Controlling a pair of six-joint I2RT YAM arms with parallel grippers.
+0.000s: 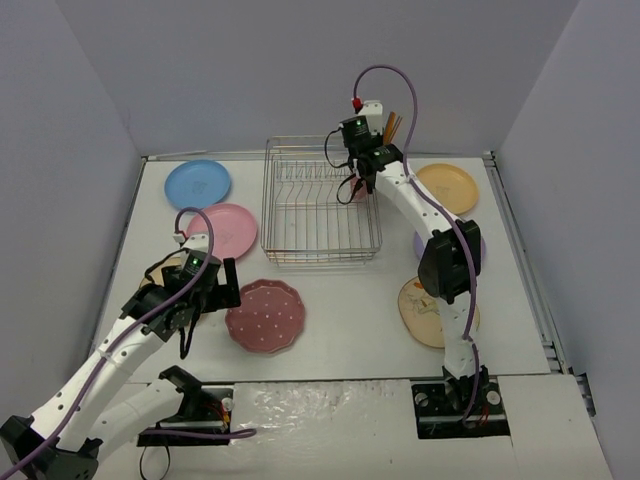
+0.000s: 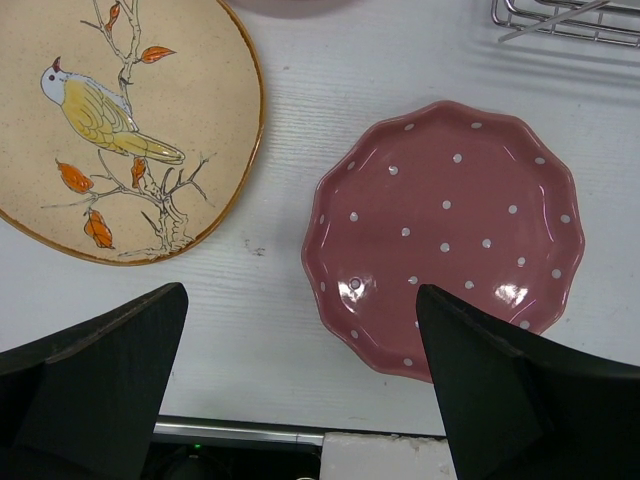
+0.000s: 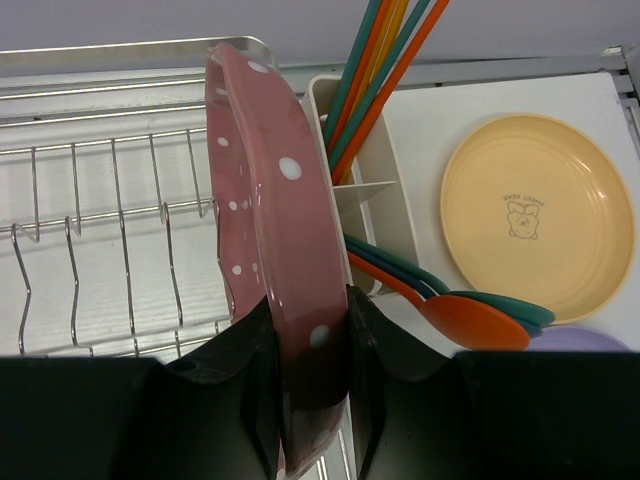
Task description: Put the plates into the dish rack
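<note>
Table (image 1: pixel 340 345): white, walled on three sides.
Dish rack (image 1: pixel 320 258): silver wire, upper centre of the overhead view.
Right arm (image 1: pixel 440 260): stretched from lower right up to the rack's upper-right corner, wrist tipped down.
Left arm (image 1: pixel 130 340): folded low at lower left.
Blue plate (image 1: pixel 198 184), pink plate (image 1: pixel 222 229): flat, left of the rack.
Orange-yellow plate (image 1: pixel 447 187), leaf-print beige plate (image 1: pixel 425 315): flat, right side.
Flat dotted plate (image 1: pixel 265 316): lower centre.
Right gripper (image 3: pixel 308 330): clamped on the upright dotted plate (image 3: pixel 265 200), beside the utensil cup (image 3: pixel 360 200).
Left gripper (image 2: pixel 300 340): jaws wide, empty, above the table between the bird-print plate (image 2: pixel 120 120) and the flat dotted plate.
</note>
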